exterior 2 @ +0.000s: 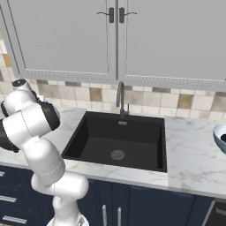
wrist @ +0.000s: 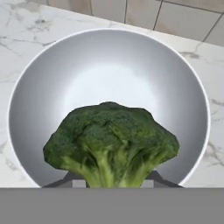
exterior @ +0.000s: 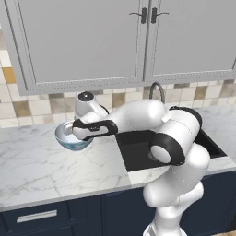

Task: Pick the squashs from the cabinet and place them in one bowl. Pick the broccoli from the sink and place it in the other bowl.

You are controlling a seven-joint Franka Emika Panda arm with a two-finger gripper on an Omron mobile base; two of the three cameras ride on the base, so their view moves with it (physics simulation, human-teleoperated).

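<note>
Between the fingers sits the broccoli, gripped at its stem, hanging over the middle of a grey bowl. On the left base view the gripper hovers above that bowl on the marble counter, left of the sink. Another bowl stands right of the sink.

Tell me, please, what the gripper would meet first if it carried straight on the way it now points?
Most likely the inside of the bowl on the counter left of the sink. In the hand view the gripper points into it, with the broccoli between its fingers leading, so the floret would probably touch first; depth is unclear.
</note>
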